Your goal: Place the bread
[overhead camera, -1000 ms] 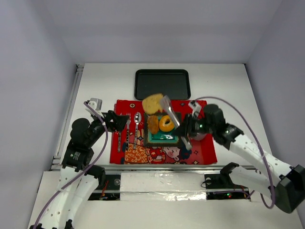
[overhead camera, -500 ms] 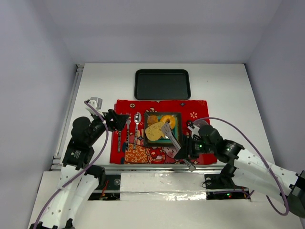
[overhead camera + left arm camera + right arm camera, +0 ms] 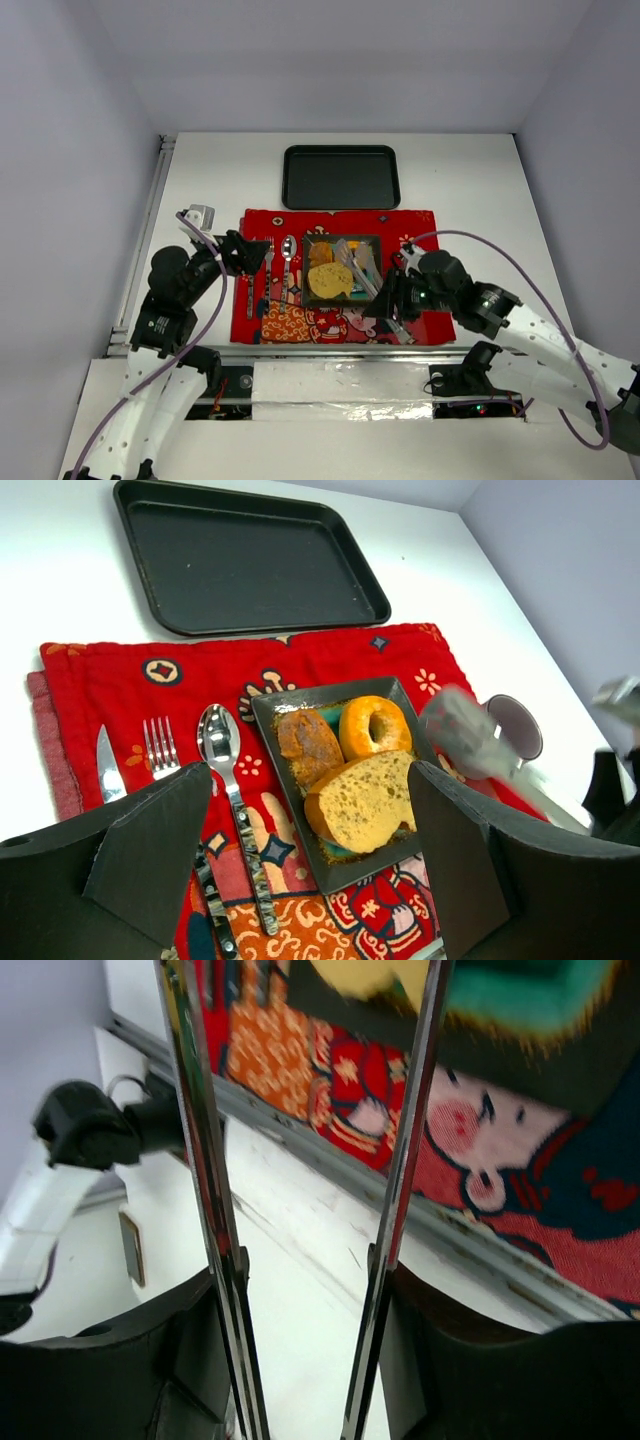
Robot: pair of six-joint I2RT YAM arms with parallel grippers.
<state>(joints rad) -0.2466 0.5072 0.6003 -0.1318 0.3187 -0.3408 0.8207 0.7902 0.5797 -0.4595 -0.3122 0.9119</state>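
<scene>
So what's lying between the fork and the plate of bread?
A spoon, lying on the red cloth alongside the fork; the left wrist view shows it best.

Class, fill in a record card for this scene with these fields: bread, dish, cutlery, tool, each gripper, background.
Bread: flat tan toast slice, small brown roll and golden-orange ring doughnut, all on the dish.
Dish: square dark plate on the red patterned cloth mat.
Cutlery: metal knife, fork and spoon, side by side on the mat, left of the plate.
Tool: metal tongs, arms apart, reaching over the plate.
Right gripper: jaws half open, closing on the tongs.
Left gripper: jaws open, holding nothing.
Background: black rectangular tray beyond the mat.
</scene>
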